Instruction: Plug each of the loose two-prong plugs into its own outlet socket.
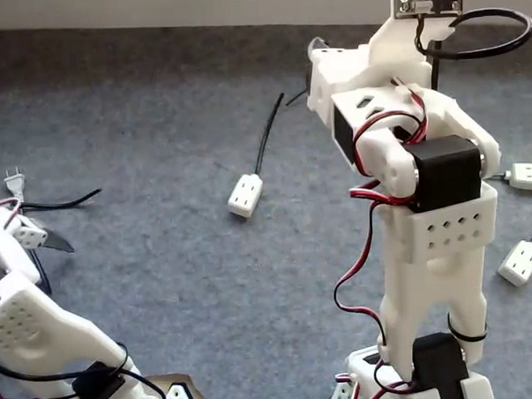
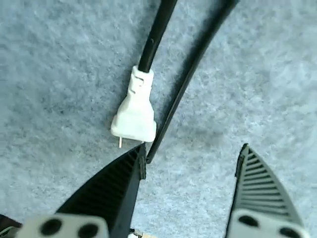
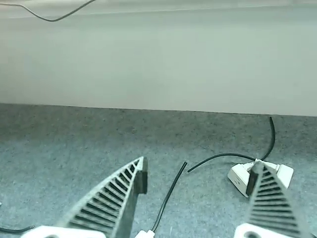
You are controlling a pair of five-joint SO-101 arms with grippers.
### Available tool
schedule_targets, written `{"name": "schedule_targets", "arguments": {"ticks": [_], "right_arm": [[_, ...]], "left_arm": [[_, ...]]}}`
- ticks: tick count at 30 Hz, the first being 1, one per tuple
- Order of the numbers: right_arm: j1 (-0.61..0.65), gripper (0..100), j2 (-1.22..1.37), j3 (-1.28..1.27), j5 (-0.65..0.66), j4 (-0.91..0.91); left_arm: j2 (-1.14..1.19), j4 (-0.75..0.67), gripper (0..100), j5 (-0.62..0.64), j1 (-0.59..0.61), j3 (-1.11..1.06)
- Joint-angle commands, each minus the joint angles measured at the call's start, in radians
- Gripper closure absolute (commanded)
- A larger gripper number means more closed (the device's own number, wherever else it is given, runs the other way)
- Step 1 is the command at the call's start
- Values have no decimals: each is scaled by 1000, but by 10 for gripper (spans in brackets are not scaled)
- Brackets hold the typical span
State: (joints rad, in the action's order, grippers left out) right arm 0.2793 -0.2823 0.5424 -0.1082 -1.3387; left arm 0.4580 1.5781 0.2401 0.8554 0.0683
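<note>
A white two-prong plug (image 2: 134, 111) on a black cord lies on the grey carpet, its prongs pointing toward my left gripper (image 2: 193, 151). That gripper is open just short of the plug, one fingertip (image 2: 136, 158) almost at the prongs, nothing held. In the high view a plug (image 1: 14, 182) lies at the far left, near the left arm (image 1: 24, 325). A white outlet socket (image 1: 245, 194) on a black cord sits mid-carpet. My right gripper (image 3: 198, 168) is open and empty above the carpet, facing the far wall, with a white socket (image 3: 240, 176) partly behind one finger (image 3: 270, 198).
Two more white sockets (image 1: 528, 176) (image 1: 519, 262) lie at the right edge. A second black cord (image 2: 193, 69) runs beside the plug. The tall right arm (image 1: 425, 201) stands over the right half of the carpet. A pale wall (image 3: 158, 59) bounds the far side.
</note>
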Motion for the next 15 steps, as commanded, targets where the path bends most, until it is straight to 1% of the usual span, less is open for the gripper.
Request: {"name": "schedule_targets", "arguments": {"ticks": [1,3,5,9,15], "right_arm": [[-7,687,-8,39,-11,-4],[-5,687,-8,39,-11,-4],[-5,687,-8,39,-11,-4],[-5,687,-8,39,-11,-4],[-5,687,-8,39,-11,-4]], "left_arm": [[-99,-160,705,-3,41,-110],[-142,-235,705,-3,62,-160],[-182,-270,705,-6,70,-191],[-243,-273,705,-6,70,-211],[-259,-273,705,-6,70,-211]]}}
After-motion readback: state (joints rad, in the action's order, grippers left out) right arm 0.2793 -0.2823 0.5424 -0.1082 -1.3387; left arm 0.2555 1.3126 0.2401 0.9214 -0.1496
